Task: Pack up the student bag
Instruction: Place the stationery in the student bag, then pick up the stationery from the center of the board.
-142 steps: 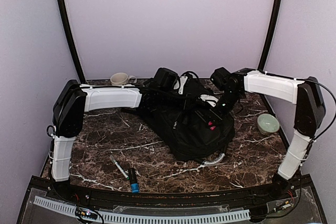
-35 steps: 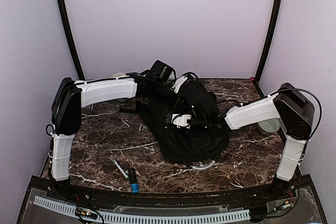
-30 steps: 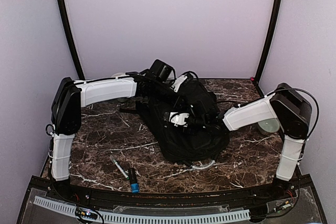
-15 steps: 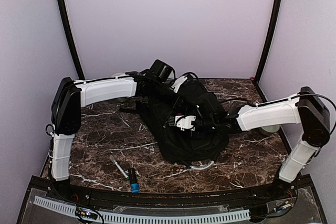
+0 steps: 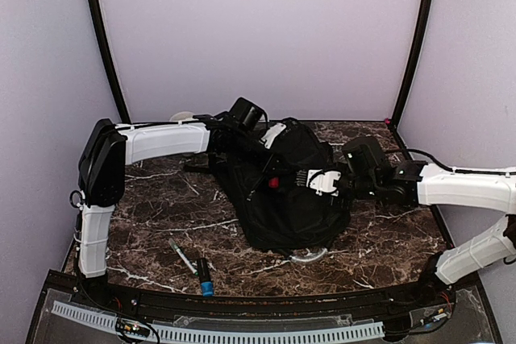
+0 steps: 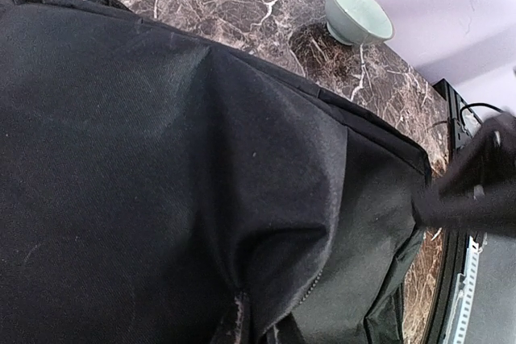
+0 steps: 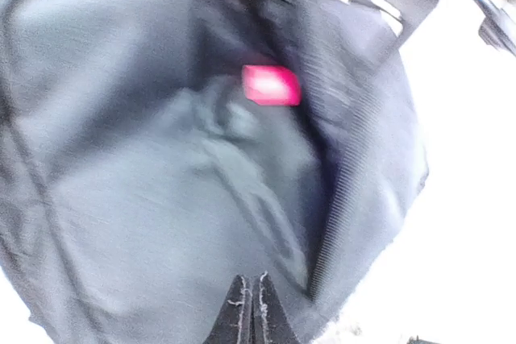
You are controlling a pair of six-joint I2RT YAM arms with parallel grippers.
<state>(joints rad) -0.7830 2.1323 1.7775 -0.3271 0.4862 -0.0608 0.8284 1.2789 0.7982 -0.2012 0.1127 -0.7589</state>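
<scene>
Barely started tbh: the student bag (image 5: 282,211) is pinched by the closed left gripper (image 6: 239,321), the right gripper (image 7: 249,312) is clamped shut, pens (image 5: 184,257) are left unpacked.

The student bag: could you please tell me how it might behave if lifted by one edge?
Probably floppy: the student bag slumps on the table, and its cloth creases into soft folds. Lifted by one edge, it would likely sag. It seems unlikely to roll, lying low and wide.
</scene>
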